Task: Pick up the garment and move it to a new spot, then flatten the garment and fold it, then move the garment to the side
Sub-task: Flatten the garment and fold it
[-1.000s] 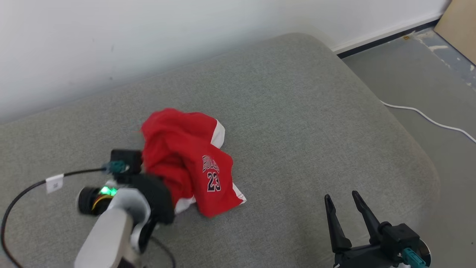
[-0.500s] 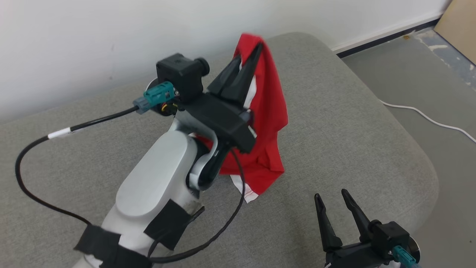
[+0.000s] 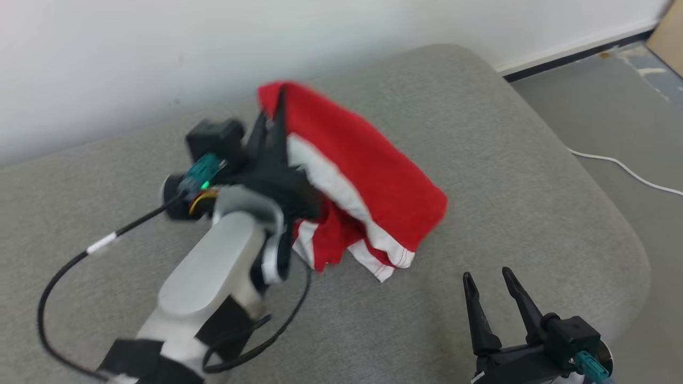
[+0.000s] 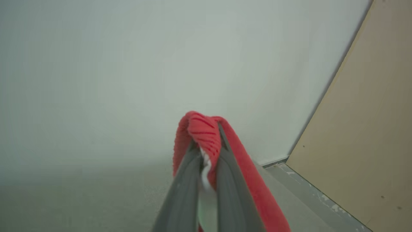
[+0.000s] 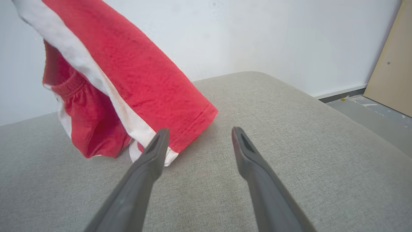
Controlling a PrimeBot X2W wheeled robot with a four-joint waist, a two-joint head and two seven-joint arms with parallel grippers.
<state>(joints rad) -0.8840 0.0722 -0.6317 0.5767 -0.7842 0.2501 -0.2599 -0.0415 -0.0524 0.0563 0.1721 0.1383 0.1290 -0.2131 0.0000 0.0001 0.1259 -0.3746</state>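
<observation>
Garment (image 3: 373,186), red with white trim, pinched at one edge by left gripper (image 3: 278,101), jaws clenched; hangs over grey cushion (image 3: 512,160). Right gripper (image 3: 487,274) spread wide, empty.

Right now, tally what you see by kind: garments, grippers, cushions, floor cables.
Red garment: 1, white trim
Grippers: 2, left gripper shut on the garment, right gripper open
Grey cushion: 1
White cable on the floor: 1
Total: 5

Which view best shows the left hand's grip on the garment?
Left wrist view: left hand shut on a bunch of the garment, up close. Head view blurs it; right wrist view catches hanging cloth.
</observation>
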